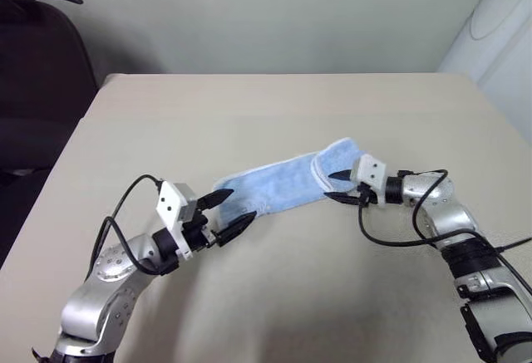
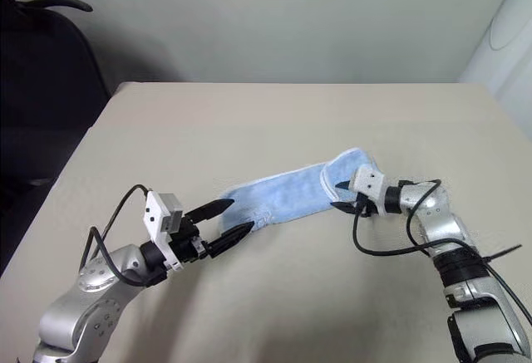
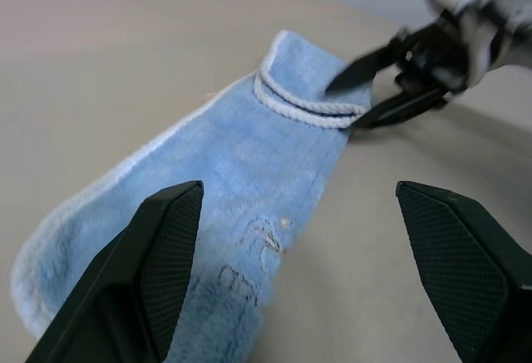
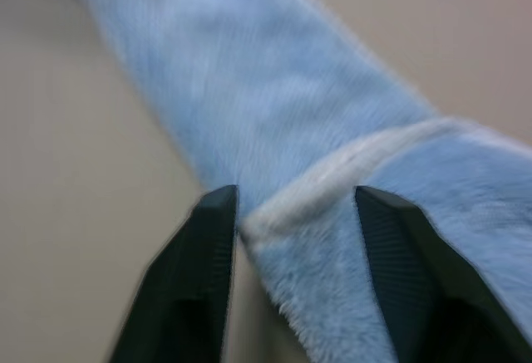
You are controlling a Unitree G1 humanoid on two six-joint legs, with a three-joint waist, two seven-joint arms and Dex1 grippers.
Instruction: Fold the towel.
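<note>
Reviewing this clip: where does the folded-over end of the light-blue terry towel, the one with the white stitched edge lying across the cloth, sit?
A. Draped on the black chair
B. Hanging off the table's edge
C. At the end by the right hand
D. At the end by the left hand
C: the light-blue terry towel has its edge doubled back beside the right hand, whose fingers stand apart around it.

You are looking down on a beige table (image 1: 274, 105) with a smooth, matte top, its far edge running straight across the upper part of the head views and its two far corners rounded. Beyond it stands a plain pale wall (image 1: 274, 14). At your far left, a black office chair (image 1: 37, 80) sits just beside the table's left edge, its armrest curving out near the top. At your far right, a white panel (image 1: 499, 31) rises beside the table's right corner.
</note>
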